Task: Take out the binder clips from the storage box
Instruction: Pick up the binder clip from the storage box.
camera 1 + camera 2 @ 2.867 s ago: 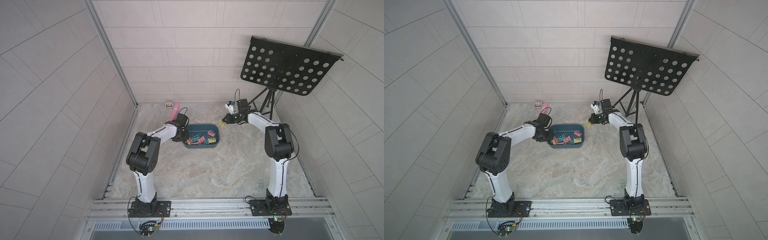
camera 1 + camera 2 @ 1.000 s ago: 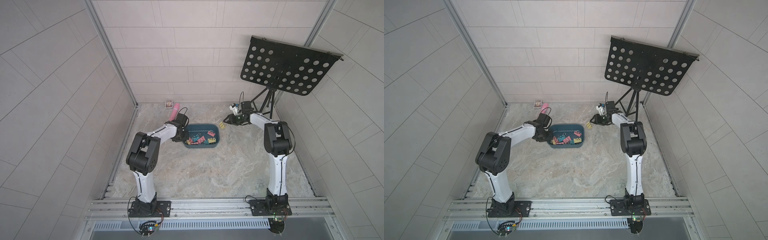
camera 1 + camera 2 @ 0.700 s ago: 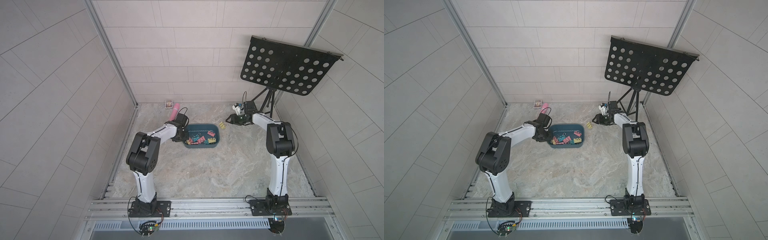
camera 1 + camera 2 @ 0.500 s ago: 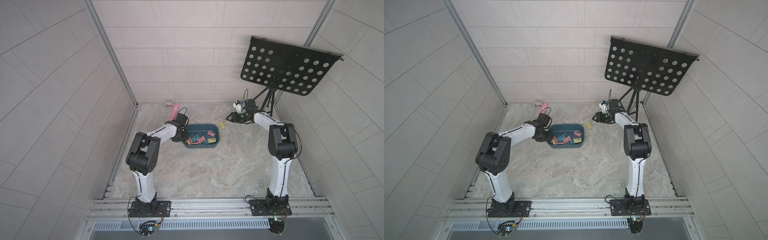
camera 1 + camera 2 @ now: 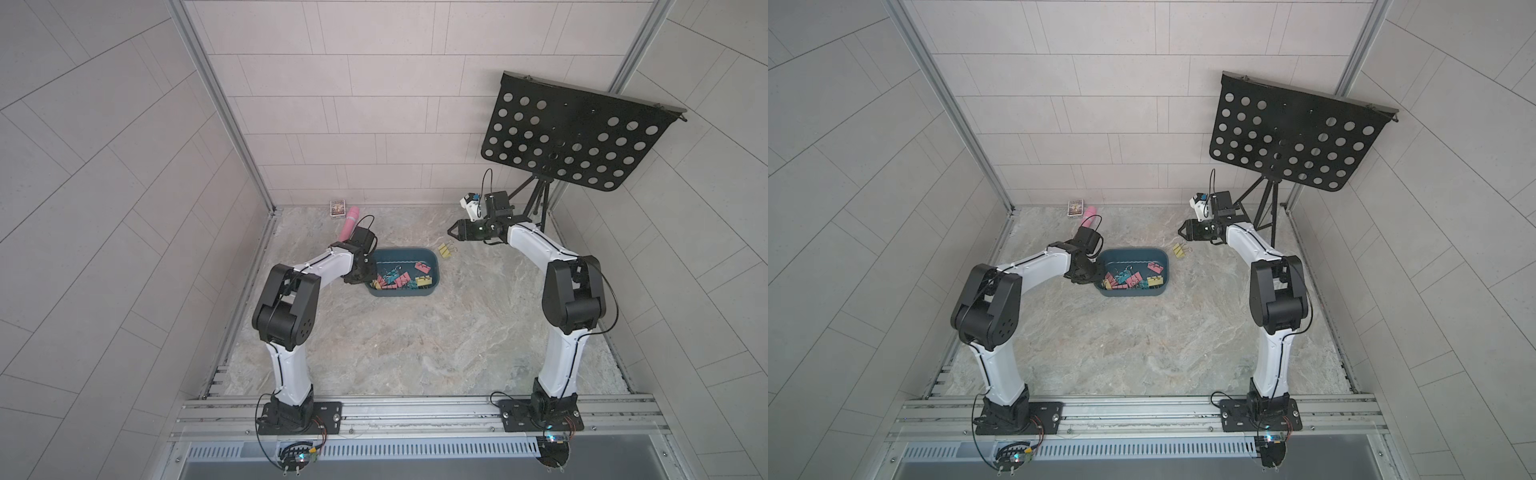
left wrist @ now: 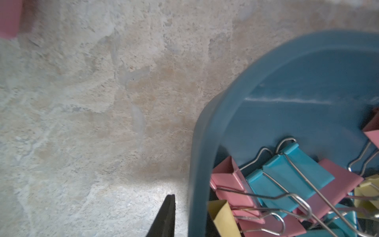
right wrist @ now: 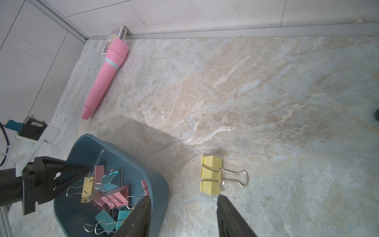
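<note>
Box (image 5: 399,294): dark teal-blue, plain.
Clips in box (image 5: 395,280): pink, yellow, teal; silver wire handles.
Loose clips (image 7: 211,175): yellow, silver handles.
Stick (image 7: 104,78): pink, pale blue band.
Card box (image 7: 115,34): many-coloured print.
Worktop (image 5: 395,345): marbled beige and grey.
Stand (image 5: 573,141): black, round holes in rows.
Left arm (image 5: 324,264), right arm (image 5: 536,247): white shells, black joints.
Left claw (image 7: 83,169), right claw (image 7: 184,198): black.
Walls (image 5: 374,124): pale grey tiles.
</note>
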{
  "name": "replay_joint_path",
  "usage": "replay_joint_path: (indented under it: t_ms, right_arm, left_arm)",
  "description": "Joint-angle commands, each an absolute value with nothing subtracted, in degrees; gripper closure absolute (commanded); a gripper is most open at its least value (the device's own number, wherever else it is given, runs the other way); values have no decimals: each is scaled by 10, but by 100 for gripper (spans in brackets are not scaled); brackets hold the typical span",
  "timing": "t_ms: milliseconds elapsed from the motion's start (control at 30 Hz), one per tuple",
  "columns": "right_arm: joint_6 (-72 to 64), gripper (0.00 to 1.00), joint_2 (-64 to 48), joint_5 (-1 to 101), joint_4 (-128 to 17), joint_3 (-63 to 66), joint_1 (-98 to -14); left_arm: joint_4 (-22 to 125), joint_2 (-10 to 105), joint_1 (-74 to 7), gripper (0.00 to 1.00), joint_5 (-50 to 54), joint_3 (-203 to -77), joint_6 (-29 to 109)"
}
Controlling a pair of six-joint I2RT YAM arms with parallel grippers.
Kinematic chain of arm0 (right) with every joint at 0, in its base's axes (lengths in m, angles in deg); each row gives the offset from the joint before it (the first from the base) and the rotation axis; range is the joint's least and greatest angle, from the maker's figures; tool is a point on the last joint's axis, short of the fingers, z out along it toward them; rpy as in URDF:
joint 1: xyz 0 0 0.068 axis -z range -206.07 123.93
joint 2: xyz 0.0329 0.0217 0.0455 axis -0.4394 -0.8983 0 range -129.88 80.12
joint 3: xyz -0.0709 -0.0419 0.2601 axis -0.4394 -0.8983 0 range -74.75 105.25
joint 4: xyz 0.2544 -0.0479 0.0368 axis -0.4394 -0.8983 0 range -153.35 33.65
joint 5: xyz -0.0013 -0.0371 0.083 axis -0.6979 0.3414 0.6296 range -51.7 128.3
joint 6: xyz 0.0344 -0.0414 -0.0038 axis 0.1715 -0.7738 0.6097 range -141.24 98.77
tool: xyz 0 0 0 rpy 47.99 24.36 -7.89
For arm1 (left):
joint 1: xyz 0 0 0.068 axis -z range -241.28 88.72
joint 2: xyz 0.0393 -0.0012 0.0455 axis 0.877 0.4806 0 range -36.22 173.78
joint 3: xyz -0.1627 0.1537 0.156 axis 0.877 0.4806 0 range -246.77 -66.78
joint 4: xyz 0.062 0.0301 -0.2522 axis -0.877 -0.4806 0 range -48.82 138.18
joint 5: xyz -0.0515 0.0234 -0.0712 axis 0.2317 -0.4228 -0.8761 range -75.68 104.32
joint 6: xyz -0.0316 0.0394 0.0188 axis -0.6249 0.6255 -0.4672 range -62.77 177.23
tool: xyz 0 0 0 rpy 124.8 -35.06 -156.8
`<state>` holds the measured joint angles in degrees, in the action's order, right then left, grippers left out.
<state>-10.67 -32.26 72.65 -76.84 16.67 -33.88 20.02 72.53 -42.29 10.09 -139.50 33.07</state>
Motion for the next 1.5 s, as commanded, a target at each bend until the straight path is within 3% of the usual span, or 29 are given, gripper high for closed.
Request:
replay_joint_path:
  t_ms: [0,700,1467]
  right_arm:
    - [-135,45,-288,707,-798,171,-362]
    - [-194,46,-348,710,-855,239,-497]
    - [-212,49,-473,741,-894,322,-534]
  left_arm:
    - [184,707,-428,76,107,-1406,333]
    - [184,705,-429,76,106,-1407,332]
    - [183,706,-428,76,104,-1405,332]
